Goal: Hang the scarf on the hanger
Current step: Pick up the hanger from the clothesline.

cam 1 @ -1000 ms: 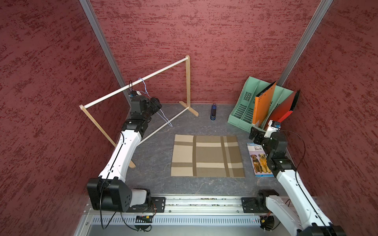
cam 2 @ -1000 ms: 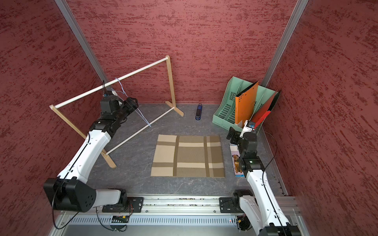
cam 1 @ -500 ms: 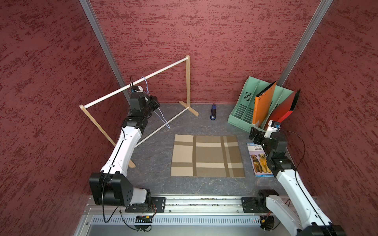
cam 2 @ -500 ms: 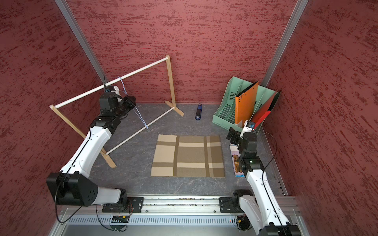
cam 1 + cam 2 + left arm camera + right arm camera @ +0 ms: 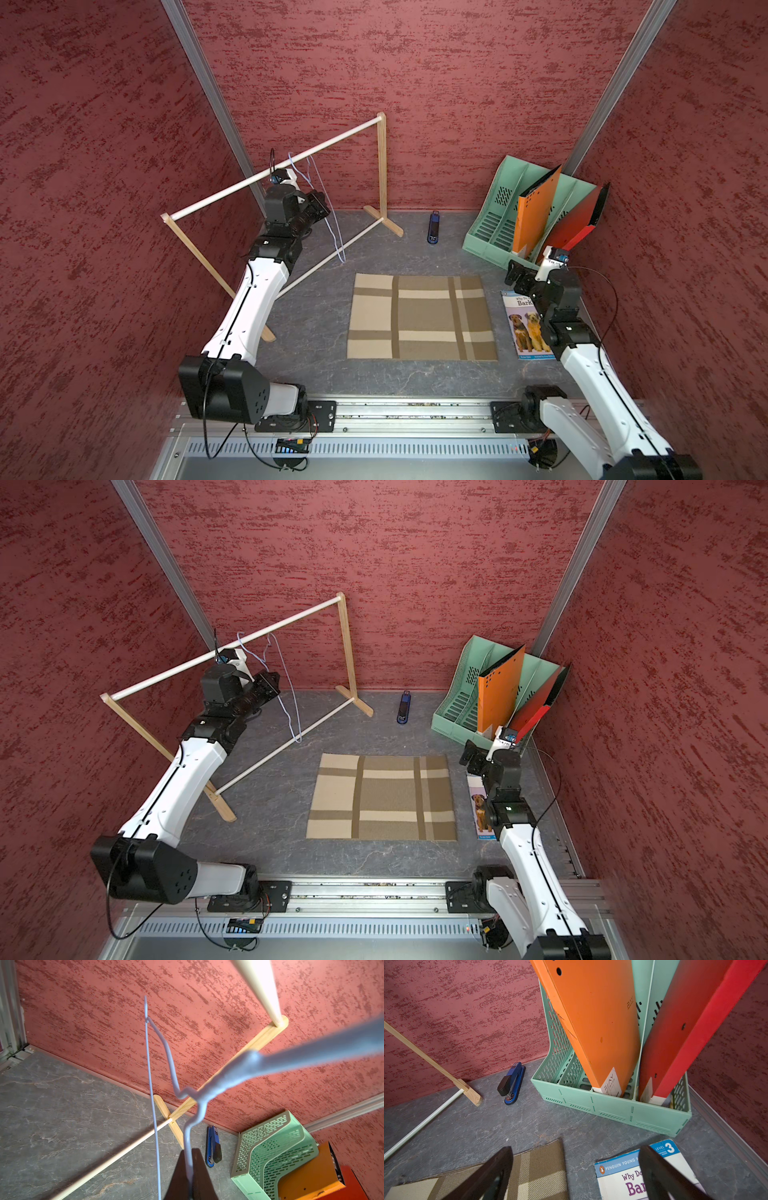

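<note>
The scarf point(image 5: 422, 318) point(image 5: 382, 798), brown with cream plaid stripes, lies flat and square in the middle of the table. The hanger point(image 5: 334, 232) point(image 5: 286, 712), thin light-blue wire, hangs by its hook from the rack's top rod. My left gripper point(image 5: 322, 203) point(image 5: 272, 679) is raised beside the rack. In the left wrist view it point(image 5: 189, 1151) is shut on the hanger point(image 5: 291, 1056) wire, which runs out from between the dark fingers. My right gripper point(image 5: 515, 274) point(image 5: 469, 756) point(image 5: 575, 1148) stands open well above the table, between the scarf's far right corner point(image 5: 539, 1172) and a book.
A wooden rack point(image 5: 380, 166) with white rods stands at the back left. A blue stapler point(image 5: 433, 226) lies by the back wall. A green file holder point(image 5: 490, 237) with orange and red folders fills the back right corner. A dog-picture book point(image 5: 523, 328) lies right of the scarf.
My left gripper has shut on the hanger's wire, and its arm has drawn a little closer to the rack. The right arm and the scarf have not moved.
</note>
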